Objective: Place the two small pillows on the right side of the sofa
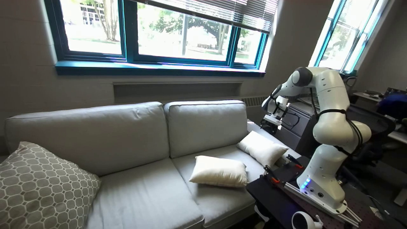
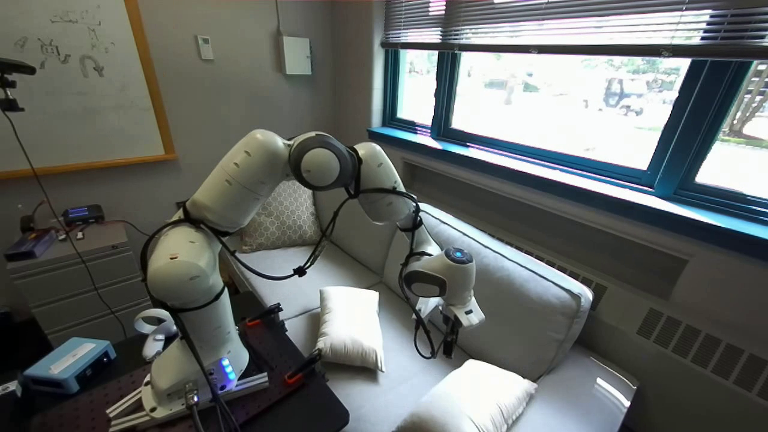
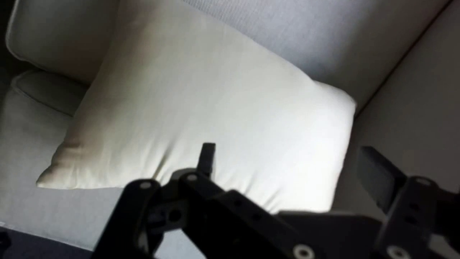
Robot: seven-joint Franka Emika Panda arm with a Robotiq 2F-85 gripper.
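In an exterior view, a puffy pillow [image 1: 219,171], its twin [image 1: 263,148] at two o'clock, both on the grey fabric sofa [image 1: 136,197]; the wrist view catches one, creased, gripper [image 3: 291,165] spread wide above

My arm [image 1: 333,93] arches up and over; my claw [image 3: 293,162] points down, its two fingers [image 3: 381,176] spread wide.
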